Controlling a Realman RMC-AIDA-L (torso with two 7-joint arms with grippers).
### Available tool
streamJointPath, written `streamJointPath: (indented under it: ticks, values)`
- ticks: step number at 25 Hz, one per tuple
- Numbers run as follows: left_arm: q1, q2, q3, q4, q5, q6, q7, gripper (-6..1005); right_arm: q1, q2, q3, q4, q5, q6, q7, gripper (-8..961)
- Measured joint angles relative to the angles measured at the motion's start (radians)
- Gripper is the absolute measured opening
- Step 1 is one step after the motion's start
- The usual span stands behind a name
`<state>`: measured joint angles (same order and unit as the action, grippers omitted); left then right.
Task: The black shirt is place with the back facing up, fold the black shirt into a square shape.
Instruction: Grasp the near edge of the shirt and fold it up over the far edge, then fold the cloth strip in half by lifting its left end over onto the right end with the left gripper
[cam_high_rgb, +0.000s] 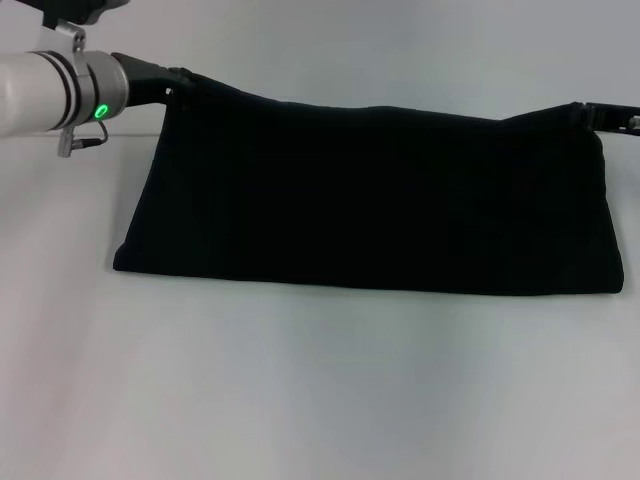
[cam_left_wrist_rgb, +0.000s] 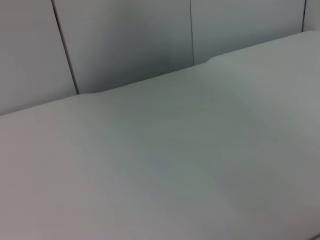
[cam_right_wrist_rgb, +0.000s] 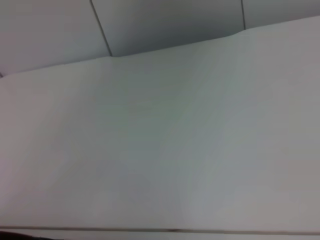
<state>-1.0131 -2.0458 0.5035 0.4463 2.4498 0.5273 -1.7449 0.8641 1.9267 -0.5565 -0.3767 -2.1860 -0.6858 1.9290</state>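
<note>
head view: your shirt (cam_high_rgb: 370, 195) hangs as a wide band, long axis left to right, lower edge on the table (cam_high_rgb: 320, 400). left gripper (cam_high_rgb: 172, 84) and right gripper (cam_high_rgb: 590, 112) pinch its top corners. both wrist views: only bare table (cam_left_wrist_rgb: 175, 165) and wall (cam_right_wrist_rgb: 165, 22).

The black shirt (cam_high_rgb: 370, 195) stretches across the middle of the frame on the table (cam_high_rgb: 320, 400); the left gripper (cam_high_rgb: 172, 82) meets its upper left corner, the right gripper (cam_high_rgb: 600, 115) its upper right
</note>
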Motion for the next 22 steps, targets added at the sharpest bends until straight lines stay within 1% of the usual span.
streamJointPath:
  ticks: [2, 5, 6, 8, 11, 13, 14, 16, 17, 18, 20, 22]
  values:
    - [-0.002, -0.013, 0.030, -0.002, -0.001, -0.039, 0.003, 27, 0.001, 0.001, -0.004, 0.001, 0.000, 0.000, 0.000, 109]
    - [-0.003, -0.041, 0.084, -0.003, -0.002, -0.121, 0.005, 27, 0.002, 0.003, -0.010, 0.000, 0.000, 0.001, -0.002, 113]
    - [-0.003, -0.046, 0.104, -0.005, -0.002, -0.142, 0.005, 27, 0.002, 0.006, -0.011, -0.002, 0.000, 0.005, -0.003, 115]
    - [-0.004, -0.050, 0.133, -0.013, -0.010, -0.175, 0.003, 90, -0.001, 0.012, -0.011, -0.007, 0.000, 0.021, -0.004, 118]
    - [-0.004, -0.051, 0.133, -0.009, -0.052, -0.202, -0.001, 185, -0.005, 0.015, -0.005, -0.014, 0.000, 0.054, -0.004, 273]
    - [0.005, -0.045, 0.129, 0.002, -0.106, -0.208, -0.002, 290, -0.008, 0.014, -0.003, -0.023, 0.001, 0.062, -0.004, 376]
    - [0.012, -0.041, 0.127, 0.010, -0.135, -0.206, -0.003, 343, -0.010, 0.012, -0.002, -0.031, 0.001, 0.056, -0.002, 396]
    - [0.041, -0.035, 0.127, 0.045, -0.207, -0.163, -0.013, 448, -0.017, 0.003, 0.003, -0.049, 0.004, 0.005, 0.004, 435]
    - [0.055, -0.034, 0.127, 0.064, -0.226, -0.130, -0.028, 482, -0.021, -0.002, 0.007, -0.057, 0.008, -0.028, 0.006, 455]
    - [0.076, -0.032, 0.127, 0.096, -0.244, -0.071, -0.054, 517, -0.030, -0.008, 0.011, -0.068, 0.016, -0.081, 0.006, 474]
    - [0.122, -0.031, 0.126, 0.165, -0.258, 0.082, -0.137, 586, -0.053, -0.018, 0.017, -0.093, 0.047, -0.189, 0.007, 513]
    - [0.171, -0.032, 0.127, 0.233, -0.261, 0.263, -0.223, 655, -0.079, -0.025, 0.017, -0.114, 0.086, -0.290, 0.007, 553]
